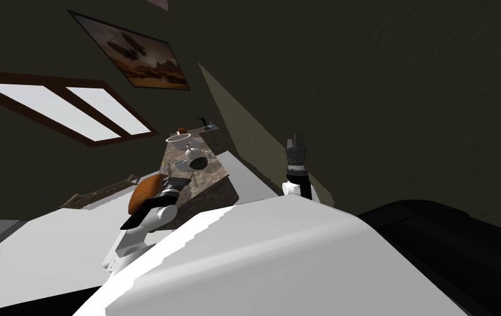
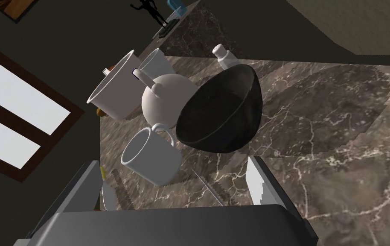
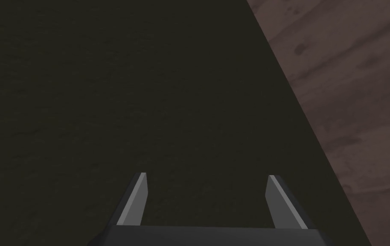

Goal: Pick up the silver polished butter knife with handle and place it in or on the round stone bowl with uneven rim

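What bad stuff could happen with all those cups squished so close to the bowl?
1. The open left end effector hangs close to the white mug; a finger could bump it against the teapot or the dark bowl.
2. The thin pale utensil beside one finger looks very slim against the marble counter, so a grab might miss or slip.

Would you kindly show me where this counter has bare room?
The brown marbled counter lies bare beyond the dark round bowl, on the side away from the white mug. Mug, white teapot and white pot crowd the bowl's other side.
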`<state>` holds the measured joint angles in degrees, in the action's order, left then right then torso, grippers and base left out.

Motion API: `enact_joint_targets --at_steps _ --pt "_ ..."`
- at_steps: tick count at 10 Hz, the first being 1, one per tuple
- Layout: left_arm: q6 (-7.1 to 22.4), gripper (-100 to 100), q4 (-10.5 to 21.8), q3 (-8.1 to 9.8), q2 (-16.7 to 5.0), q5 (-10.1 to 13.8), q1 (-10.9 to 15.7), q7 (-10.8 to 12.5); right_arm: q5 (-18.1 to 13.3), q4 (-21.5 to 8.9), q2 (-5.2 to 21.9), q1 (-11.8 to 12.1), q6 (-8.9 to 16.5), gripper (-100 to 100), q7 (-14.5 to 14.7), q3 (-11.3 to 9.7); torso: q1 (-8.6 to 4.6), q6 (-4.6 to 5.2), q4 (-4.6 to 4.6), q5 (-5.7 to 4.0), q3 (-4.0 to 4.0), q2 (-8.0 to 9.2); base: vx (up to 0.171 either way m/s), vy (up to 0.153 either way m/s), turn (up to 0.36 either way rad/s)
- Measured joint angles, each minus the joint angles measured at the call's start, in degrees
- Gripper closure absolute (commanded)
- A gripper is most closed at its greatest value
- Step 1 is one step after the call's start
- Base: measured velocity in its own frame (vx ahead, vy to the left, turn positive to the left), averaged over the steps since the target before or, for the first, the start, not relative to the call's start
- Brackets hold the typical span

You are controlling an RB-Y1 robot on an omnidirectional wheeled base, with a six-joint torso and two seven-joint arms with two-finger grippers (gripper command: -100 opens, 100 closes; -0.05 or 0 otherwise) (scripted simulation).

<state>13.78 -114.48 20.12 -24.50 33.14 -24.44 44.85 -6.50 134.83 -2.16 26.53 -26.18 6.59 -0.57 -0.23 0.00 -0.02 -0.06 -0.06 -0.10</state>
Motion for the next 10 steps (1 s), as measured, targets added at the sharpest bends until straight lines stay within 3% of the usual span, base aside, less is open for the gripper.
enact_joint_targets --at_steps 1,3,6,10 --pt "1.5 -100 1.9 1.33 -1.4 1.4 0.2 1.8 0.0 0.0 0.0 0.0 0.0 0 0.0 0.0 -0.03 0.01 -0.01 -0.01 -0.04 -0.08 0.049 -0.057 -0.020" --pt "4.2 -100 3.7 2.56 -1.4 1.9 0.6 4.7 0.0 0.0 0.0 0.0 0.0 0 0.0 0.0 0.06 0.00 -0.01 0.01 -0.03 -0.06 0.041 -0.044 -0.038" --pt "7.8 -100 7.0 5.25 -4.0 4.7 -0.1 9.2 0.0 0.0 0.0 0.0 0.0 0 0.0 0.0 0.05 -0.01 -0.02 0.01 -0.04 -0.07 0.054 -0.049 -0.054" --pt "12.3 -100 11.2 7.66 -4.8 5.4 1.1 14.9 0.0 0.0 0.0 0.0 0.0 0 0.0 0.0 0.14 0.00 -0.01 0.03 -0.03 -0.06 0.057 -0.034 -0.055"
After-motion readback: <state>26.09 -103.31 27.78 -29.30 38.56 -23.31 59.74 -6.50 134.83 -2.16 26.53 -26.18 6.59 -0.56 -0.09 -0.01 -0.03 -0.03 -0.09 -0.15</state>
